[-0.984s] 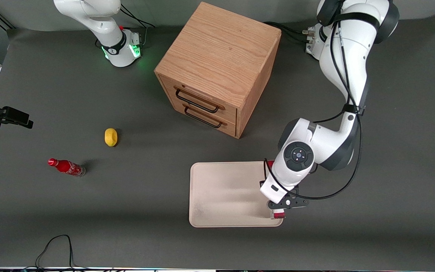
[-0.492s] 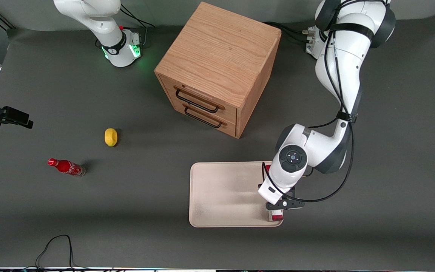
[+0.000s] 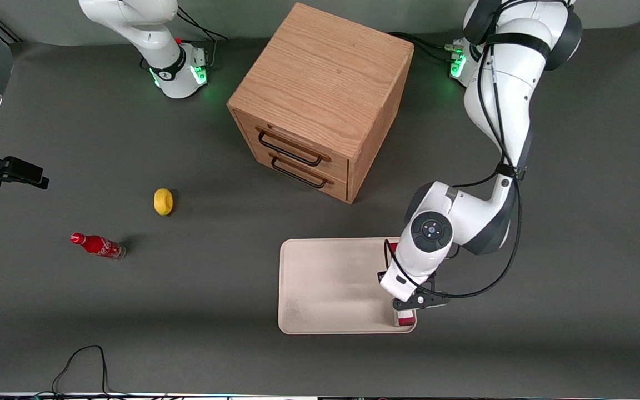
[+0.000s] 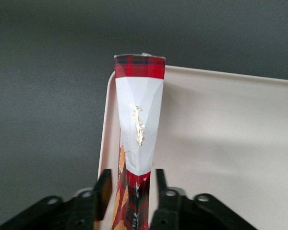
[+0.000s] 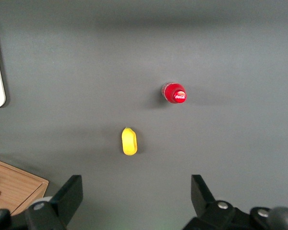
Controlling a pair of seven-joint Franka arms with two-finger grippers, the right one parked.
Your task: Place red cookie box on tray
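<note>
Cookie box on edge at the tray's rim

The gripper (image 4: 129,184) is opening its two black fingers (image 4: 103,187) around the red cookie box (image 4: 138,124), which stands on its thin edge instead of lying flat (you see the tartan band at the end and the white panel with a bit of gold print). Using the tray (image 3: 325,289) as the landmark: the box sits right along the tray's edge at the working arm's end, over the corner nearest the front camera, and I can't tell if its lower edge actually touches the tray. The wooden drawer cabinet (image 3: 320,100) stands farther from the front camera than the tray, and the lemon (image 3: 163,201) and cola bottle (image 3: 98,245) lie well off from the tray toward the parked arm's end
</note>
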